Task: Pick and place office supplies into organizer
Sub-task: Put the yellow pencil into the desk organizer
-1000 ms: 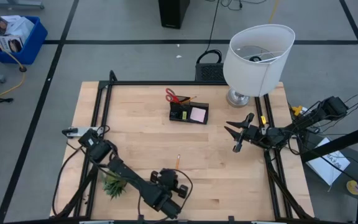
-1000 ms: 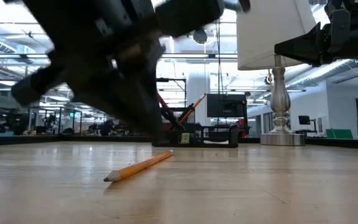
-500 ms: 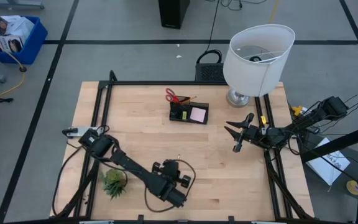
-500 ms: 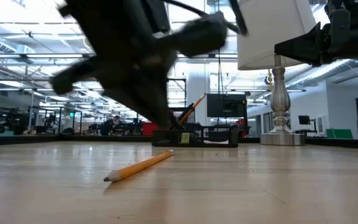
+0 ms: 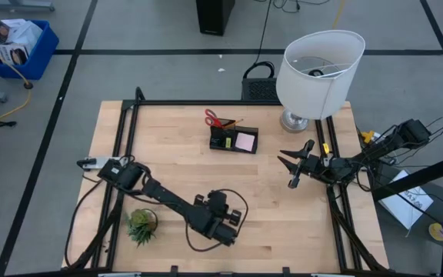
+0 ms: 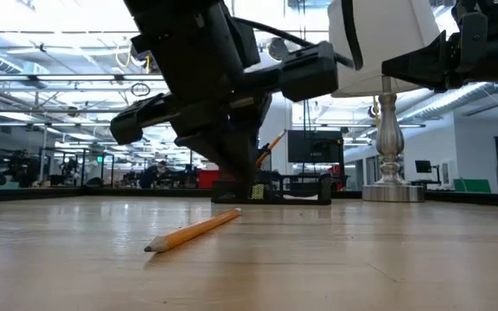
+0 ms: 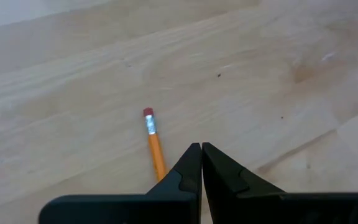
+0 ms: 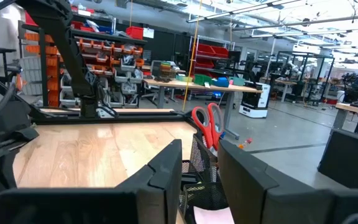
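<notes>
Pencil on tabletop, left end effector clenched above it

Pencil (image 7: 155, 147) lies near the 6 o'clock edge of the tabletop (image 5: 168, 154), just beside the left end effector (image 7: 201, 163), whose fingers are pressed together and empty. It looks light, stiff and thin; it may roll, so take it at mid-shaft. Farther, toward 12 o'clock, the organizer (image 5: 234, 139) already holds scissors (image 5: 214, 118). At 3 o'clock the right end effector (image 5: 291, 171) waits, slightly parted and empty. No readable writing.

Dark jointed arms (image 5: 171, 206), looped black cables (image 5: 198, 242)
</notes>
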Tool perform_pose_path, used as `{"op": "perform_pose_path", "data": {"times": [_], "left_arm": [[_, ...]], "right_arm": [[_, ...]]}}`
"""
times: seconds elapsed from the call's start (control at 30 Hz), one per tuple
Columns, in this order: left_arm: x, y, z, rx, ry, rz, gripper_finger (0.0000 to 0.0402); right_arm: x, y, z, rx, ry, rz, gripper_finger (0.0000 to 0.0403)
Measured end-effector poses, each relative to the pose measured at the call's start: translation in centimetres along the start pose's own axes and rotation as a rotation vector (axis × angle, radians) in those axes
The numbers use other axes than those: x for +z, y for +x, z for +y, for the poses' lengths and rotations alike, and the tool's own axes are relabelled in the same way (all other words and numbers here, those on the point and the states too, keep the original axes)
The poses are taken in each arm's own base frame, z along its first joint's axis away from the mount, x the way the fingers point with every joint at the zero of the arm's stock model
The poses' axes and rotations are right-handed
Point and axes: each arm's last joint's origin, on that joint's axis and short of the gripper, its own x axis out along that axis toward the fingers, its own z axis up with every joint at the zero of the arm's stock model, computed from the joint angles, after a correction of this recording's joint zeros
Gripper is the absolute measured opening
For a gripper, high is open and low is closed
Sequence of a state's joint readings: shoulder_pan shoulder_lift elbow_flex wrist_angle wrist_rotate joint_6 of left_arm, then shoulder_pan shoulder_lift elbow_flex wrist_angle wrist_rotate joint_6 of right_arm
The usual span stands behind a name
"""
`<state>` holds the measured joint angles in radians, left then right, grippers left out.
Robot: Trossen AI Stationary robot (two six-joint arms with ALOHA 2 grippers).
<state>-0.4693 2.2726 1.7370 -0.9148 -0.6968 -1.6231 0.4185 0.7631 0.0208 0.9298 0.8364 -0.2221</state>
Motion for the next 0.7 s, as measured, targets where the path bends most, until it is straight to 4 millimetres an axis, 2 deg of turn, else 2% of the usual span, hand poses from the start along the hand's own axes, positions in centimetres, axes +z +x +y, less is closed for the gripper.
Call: {"op": "perform_pose_path", "data": {"times": [0.7], "left_arm": [[0.0, 0.0, -1.0, -0.083, -0.032, 0.019, 0.0017]], "right_arm": [[0.0, 0.0, 0.0, 0.000, 0.000, 0.000, 0.0100]]}}
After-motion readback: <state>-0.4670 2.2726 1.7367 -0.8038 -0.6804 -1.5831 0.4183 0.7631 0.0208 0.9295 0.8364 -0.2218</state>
